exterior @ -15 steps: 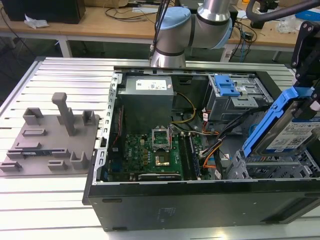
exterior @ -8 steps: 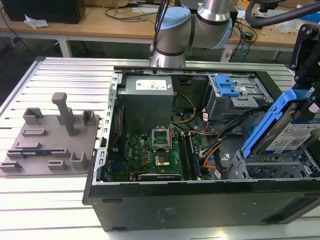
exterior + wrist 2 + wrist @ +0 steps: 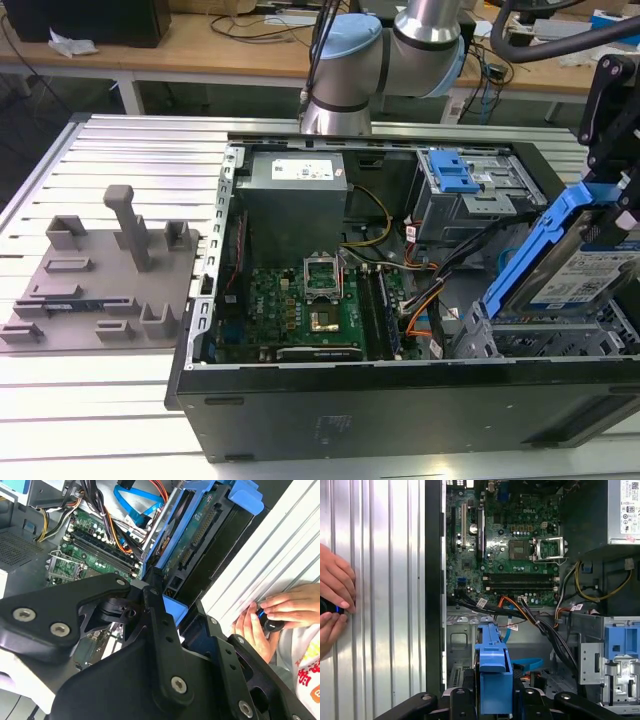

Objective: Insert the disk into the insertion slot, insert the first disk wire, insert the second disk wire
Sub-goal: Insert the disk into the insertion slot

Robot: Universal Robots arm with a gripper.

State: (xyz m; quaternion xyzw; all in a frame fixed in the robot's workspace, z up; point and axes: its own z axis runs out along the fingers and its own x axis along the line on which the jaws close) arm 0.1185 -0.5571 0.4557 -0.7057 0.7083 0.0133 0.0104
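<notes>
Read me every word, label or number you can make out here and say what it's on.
White label on the disk: print too small to read.
Sticker on the power supply: too small to read.
Motherboard markings: too small to read.
Red print on the person's clothing: cut off, unreadable.

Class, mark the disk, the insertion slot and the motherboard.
the disk [image 3: 590,272], exterior view, on its white label.
the insertion slot [image 3: 556,339], exterior view, on its perforated grey wall.
the motherboard [image 3: 285,308], exterior view, on its green board.
</notes>
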